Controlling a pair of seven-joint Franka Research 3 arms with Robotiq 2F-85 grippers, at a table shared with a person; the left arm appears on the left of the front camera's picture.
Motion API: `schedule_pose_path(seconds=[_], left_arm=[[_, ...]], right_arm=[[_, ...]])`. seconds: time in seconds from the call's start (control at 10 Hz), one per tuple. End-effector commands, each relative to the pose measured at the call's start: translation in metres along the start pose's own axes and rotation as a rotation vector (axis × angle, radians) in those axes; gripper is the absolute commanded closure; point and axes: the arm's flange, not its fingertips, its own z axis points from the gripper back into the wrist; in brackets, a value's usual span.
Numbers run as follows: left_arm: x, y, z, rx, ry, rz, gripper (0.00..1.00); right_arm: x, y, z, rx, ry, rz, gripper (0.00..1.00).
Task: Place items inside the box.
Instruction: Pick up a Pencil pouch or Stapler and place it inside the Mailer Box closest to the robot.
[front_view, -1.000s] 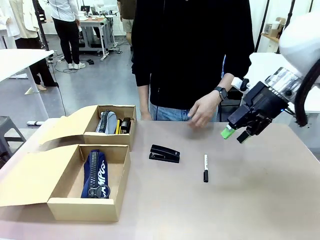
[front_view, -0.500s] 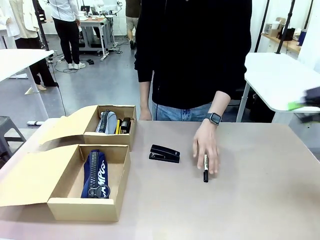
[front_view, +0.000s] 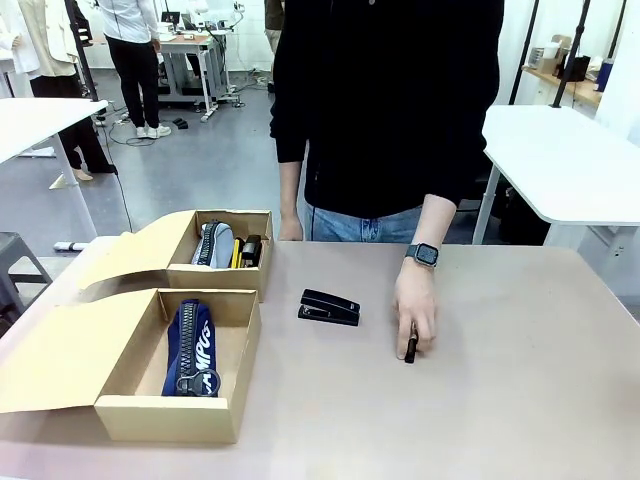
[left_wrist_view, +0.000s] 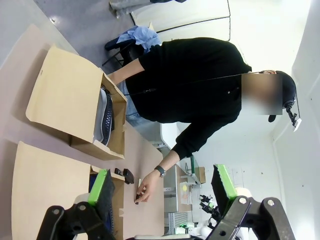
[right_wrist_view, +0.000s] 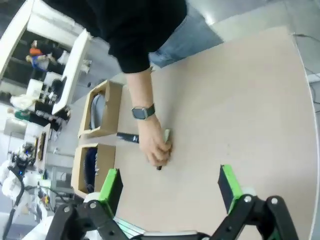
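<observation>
Just ahead of the right gripper, its jaws apart, a person's hand covers a marker near the stapler; the left gripper likewise gapes

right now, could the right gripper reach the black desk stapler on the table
Probably yes: the black desk stapler lies alone, top free, and the open right gripper hangs above the table. The person's hand, on a black marker to the stapler's right, could crowd that approach.

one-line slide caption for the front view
Person's hand grips a pen while the stapler lies outside the box holding the navy pouch.
</observation>
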Motion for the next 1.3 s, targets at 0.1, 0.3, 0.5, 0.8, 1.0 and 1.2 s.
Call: schedule_pose_path(seconds=[0.1,0.3,0.5,0.8,1.0,1.2], left_arm=[[-0.003,0.002,-0.002,-0.031,-0.012,-0.018,0.00],[-0.003,0.002,-0.002,-0.031,-0.012,-0.018,0.00],[-0.003,0.002,-0.002,-0.031,-0.012,-0.018,0.00],[-0.003,0.002,-0.002,-0.031,-0.012,-0.018,0.00],[-0.003,0.002,-0.002,-0.031,-0.012,-0.018,0.00],[-0.003,0.002,-0.002,-0.031,-0.012,-0.018,0.00]], right_arm=[[-0.003,0.004,-0.010,0.035,0.031,0.022,0.00],[0.000,0.018,-0.024,0.036,0.112,0.105,0.00],[0.010,0.052,-0.063,0.072,0.224,0.328,0.00],[0.014,0.139,-0.182,0.201,0.556,0.757,0.00],[-0.006,0.172,-0.263,0.210,0.765,0.914,0.00],[-0.032,0.185,-0.290,0.151,0.767,1.027,0.00]])
